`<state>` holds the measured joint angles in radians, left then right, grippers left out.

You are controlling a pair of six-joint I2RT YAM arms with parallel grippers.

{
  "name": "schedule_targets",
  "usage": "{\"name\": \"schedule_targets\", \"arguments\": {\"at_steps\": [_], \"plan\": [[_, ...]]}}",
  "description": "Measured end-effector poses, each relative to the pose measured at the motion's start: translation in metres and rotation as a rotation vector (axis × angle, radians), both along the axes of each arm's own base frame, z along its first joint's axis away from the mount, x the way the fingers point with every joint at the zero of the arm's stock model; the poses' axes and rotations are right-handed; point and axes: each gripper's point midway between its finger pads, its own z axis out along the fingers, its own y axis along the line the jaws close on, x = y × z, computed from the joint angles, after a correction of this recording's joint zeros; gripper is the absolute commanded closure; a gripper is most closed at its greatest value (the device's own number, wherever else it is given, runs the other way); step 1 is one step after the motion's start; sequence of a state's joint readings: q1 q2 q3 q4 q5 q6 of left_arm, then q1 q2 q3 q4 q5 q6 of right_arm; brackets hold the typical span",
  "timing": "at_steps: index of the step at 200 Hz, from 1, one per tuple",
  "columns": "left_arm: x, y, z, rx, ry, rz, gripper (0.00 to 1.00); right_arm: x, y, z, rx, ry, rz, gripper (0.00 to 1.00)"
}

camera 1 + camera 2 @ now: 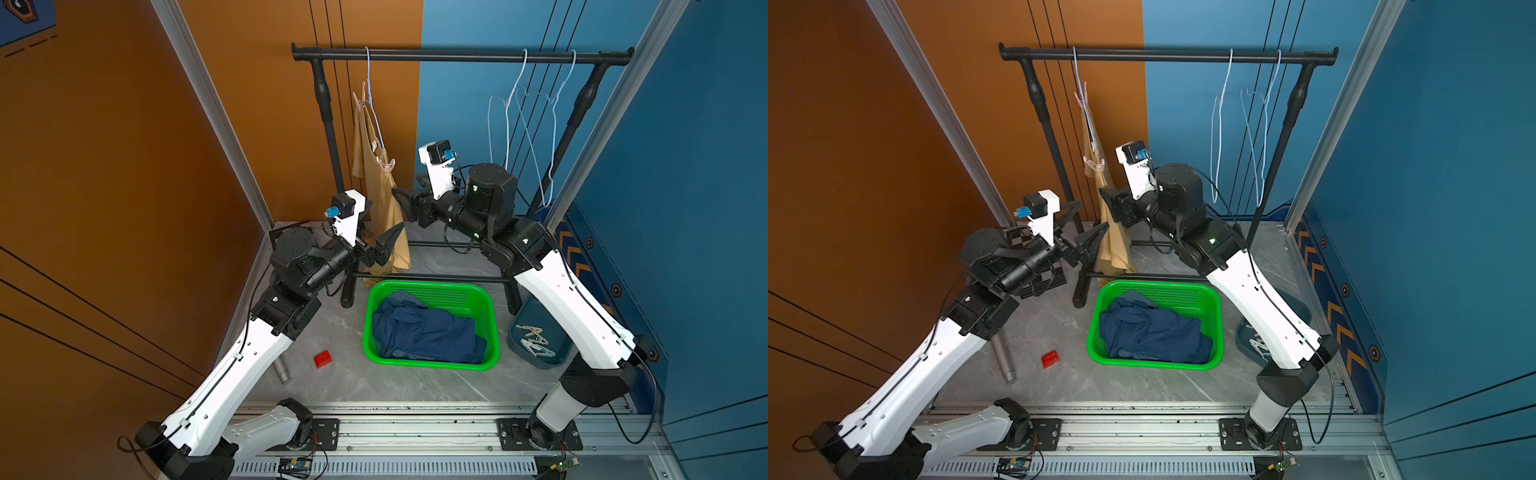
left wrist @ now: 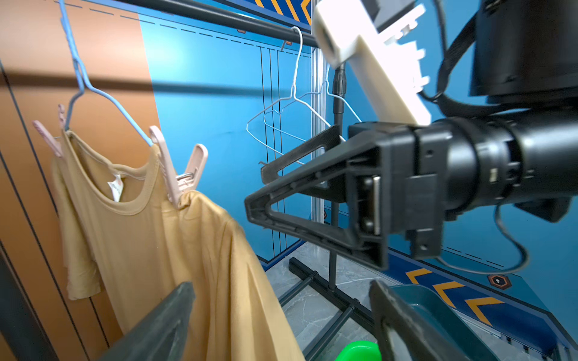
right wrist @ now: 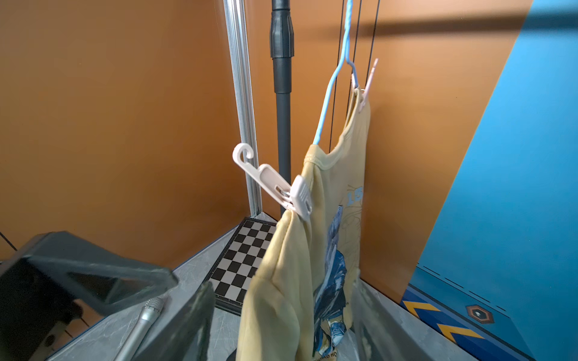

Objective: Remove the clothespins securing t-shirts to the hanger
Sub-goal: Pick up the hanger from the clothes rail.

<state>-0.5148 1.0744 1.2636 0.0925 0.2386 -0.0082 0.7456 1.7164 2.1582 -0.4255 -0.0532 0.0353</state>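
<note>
The clothespin looked light and springy, best pinched at its tail; the left gripper and right gripper had jaws apart, empty.

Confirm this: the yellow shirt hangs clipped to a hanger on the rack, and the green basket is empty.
Wrong on the basket: the green basket holds dark blue clothing, as both top views show. The yellow shirt does hang clipped to a hanger on the rack.
</note>
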Motion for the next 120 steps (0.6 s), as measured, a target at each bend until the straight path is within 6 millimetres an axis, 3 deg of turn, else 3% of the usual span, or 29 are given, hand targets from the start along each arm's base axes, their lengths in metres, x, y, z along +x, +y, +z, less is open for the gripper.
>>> {"name": "schedule_targets", "arguments": {"at_steps": [36,61,97,120], "plan": [[-0.005,0.020,-0.009,0.011,0.019,0.048,0.10,0.027,0.035,-0.010,0.019,0.014,0.003,0.31],[-0.008,0.033,-0.013,0.022,0.034,0.083,0.10,0.040,0.052,-0.020,0.004,0.019,-0.041,0.38],[-0.011,0.046,-0.013,0.027,0.041,0.120,0.09,0.046,0.046,-0.029,-0.038,0.023,-0.109,0.52],[-0.005,0.054,-0.009,0.024,0.045,0.157,0.09,0.047,0.039,-0.028,-0.055,0.010,-0.139,0.55]]}}
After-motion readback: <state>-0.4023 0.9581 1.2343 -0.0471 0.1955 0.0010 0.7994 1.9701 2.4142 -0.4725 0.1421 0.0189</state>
